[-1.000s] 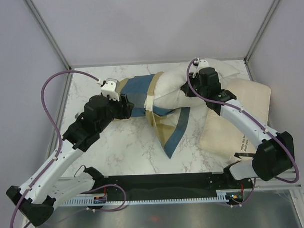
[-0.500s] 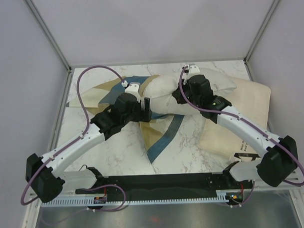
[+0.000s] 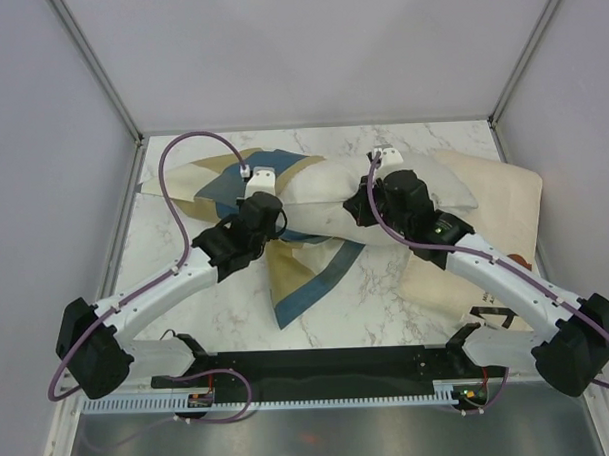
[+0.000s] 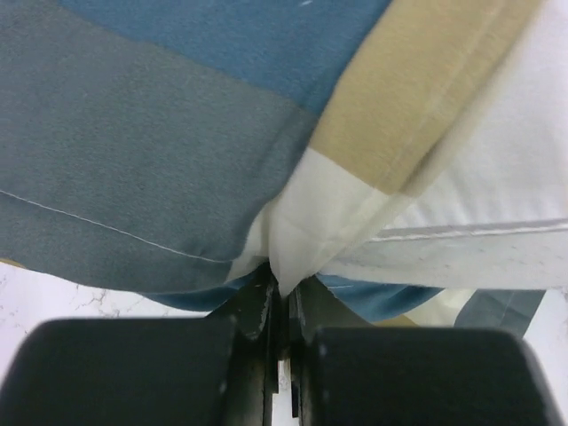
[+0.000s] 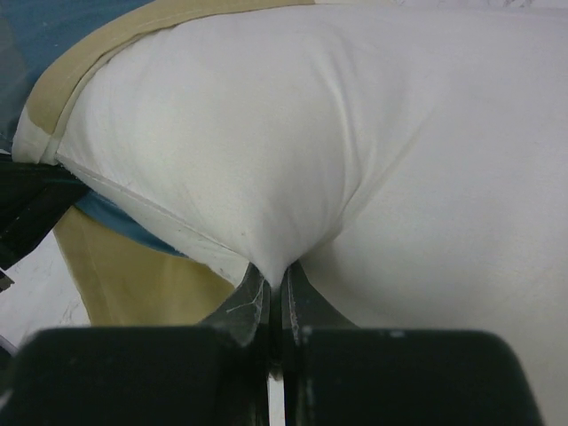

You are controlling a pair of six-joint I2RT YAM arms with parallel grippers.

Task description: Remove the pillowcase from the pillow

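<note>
Pinching a soft cream fold of blue-tan pillowcase (image 4: 160, 160), left gripper (image 4: 282, 288) is squeezing tight; right gripper (image 5: 275, 282) is nipping the plump white pillow (image 5: 266, 133) near the tabletop's (image 3: 377, 297) far edge.

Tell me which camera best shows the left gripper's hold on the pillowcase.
Left wrist: the left gripper is shut on a cream fold of the pillowcase, seen close. The top view shows that grip too small to judge; the right wrist view shows mostly the white pillow.
</note>
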